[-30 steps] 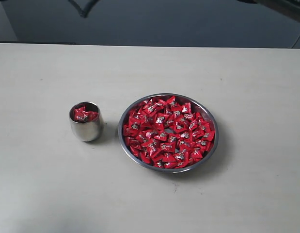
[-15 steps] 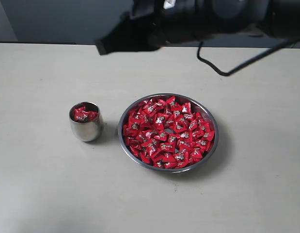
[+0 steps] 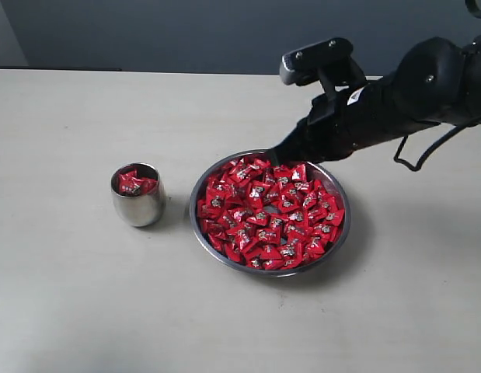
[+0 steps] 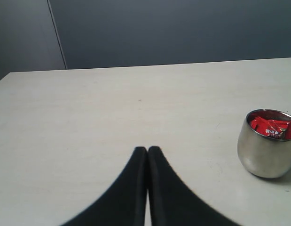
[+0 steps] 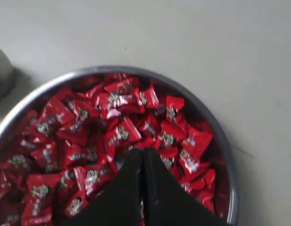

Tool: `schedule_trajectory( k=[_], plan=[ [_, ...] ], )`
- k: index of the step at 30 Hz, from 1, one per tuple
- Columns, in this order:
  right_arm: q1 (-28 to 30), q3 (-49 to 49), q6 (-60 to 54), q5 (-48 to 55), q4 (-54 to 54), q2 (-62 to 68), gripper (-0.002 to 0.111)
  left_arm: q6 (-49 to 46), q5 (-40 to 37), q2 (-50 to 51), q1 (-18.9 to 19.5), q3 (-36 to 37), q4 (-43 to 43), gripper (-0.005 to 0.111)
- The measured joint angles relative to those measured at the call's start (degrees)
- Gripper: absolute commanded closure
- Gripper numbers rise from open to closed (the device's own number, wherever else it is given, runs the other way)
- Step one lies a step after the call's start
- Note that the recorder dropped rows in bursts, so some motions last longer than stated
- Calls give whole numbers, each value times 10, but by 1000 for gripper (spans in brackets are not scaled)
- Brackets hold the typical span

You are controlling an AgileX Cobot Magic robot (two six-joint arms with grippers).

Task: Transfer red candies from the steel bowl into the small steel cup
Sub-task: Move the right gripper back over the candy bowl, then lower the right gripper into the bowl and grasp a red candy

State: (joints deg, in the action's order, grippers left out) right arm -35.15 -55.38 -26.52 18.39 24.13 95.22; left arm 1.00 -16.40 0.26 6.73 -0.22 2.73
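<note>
The steel bowl [image 3: 333,184] sits at the middle of the table, heaped with red candies [image 3: 267,214]. Left of it stands the small steel cup [image 3: 137,203] with a few red candies [image 3: 135,183] inside. My right gripper [image 3: 273,154] comes in from the upper right and hangs over the bowl's far rim, jaws shut and nothing between them. The right wrist view shows the shut right gripper [image 5: 142,151] above the candies [image 5: 121,132] and the bowl [image 5: 216,132]. My left gripper [image 4: 147,149] is shut over bare table, with the cup [image 4: 265,153] off to one side.
The pale table [image 3: 69,295] spreads all round the bowl and cup. A dark wall [image 3: 186,31] runs behind its far edge. A black cable [image 3: 426,151] loops under my right arm [image 3: 395,97].
The right gripper was out of view a second ago. It has swept in across the top and come down to the bowl's far rim. Bowl, cup and candies have not moved.
</note>
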Motion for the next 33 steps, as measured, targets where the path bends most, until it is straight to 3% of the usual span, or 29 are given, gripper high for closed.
schedule_trajectory(
  k=[11, 15, 18, 20, 33],
  plan=[
    [5, -73, 1, 144, -7, 86, 109, 0, 0, 0, 0, 0, 0, 106],
    [5, -137, 57, 215, -85, 118, 108, 0, 0, 0, 0, 0, 0, 106],
    [5, -184, 81, 269, -113, 149, 86, 0, 0, 0, 0, 0, 0, 106],
    [5, -205, 92, 295, -116, 165, 78, 0, 0, 0, 0, 0, 0, 106],
    [5, -260, 113, 343, -117, 248, 78, 0, 0, 0, 0, 0, 0, 106]
  ],
)
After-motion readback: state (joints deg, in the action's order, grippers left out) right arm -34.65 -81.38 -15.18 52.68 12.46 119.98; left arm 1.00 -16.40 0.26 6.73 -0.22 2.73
